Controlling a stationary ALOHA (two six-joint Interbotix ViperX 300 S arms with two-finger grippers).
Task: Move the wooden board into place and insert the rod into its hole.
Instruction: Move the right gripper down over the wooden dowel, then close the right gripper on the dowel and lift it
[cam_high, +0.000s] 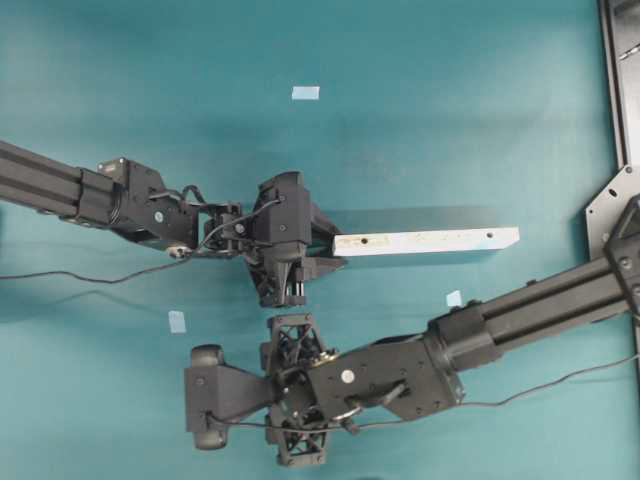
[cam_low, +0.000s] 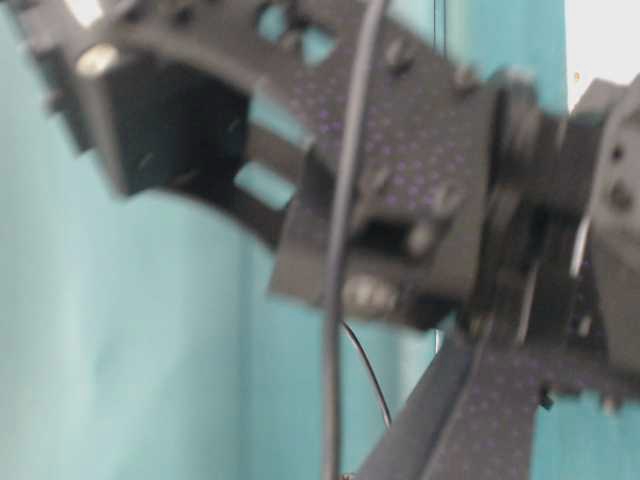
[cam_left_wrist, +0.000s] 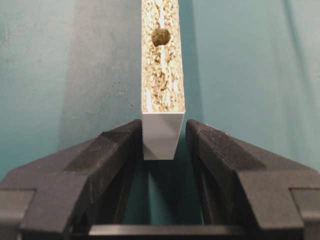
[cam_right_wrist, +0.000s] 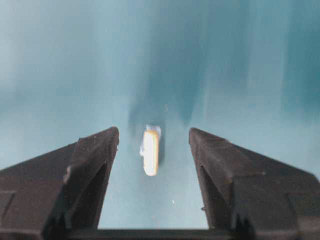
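Note:
The wooden board (cam_high: 430, 240) is a pale strip lying left to right across the teal table, with a dark hole (cam_left_wrist: 160, 37) near its left end. My left gripper (cam_high: 333, 252) is shut on that left end. In the left wrist view the board's white end face (cam_left_wrist: 161, 135) sits between the two black fingers (cam_left_wrist: 117, 145). The rod (cam_right_wrist: 150, 151), a short beige peg, lies on the table between the fingers of my open right gripper (cam_right_wrist: 153, 132) and touches neither. In the overhead view my right gripper (cam_high: 297, 392) points down and hides the rod.
Three small pale-blue tape squares lie on the cloth: one far back (cam_high: 305, 93), one left (cam_high: 177, 321), one beside the right arm (cam_high: 454, 298). A metal frame (cam_high: 622, 80) runs along the right edge. The table-level view shows only a blurred arm (cam_low: 400, 200).

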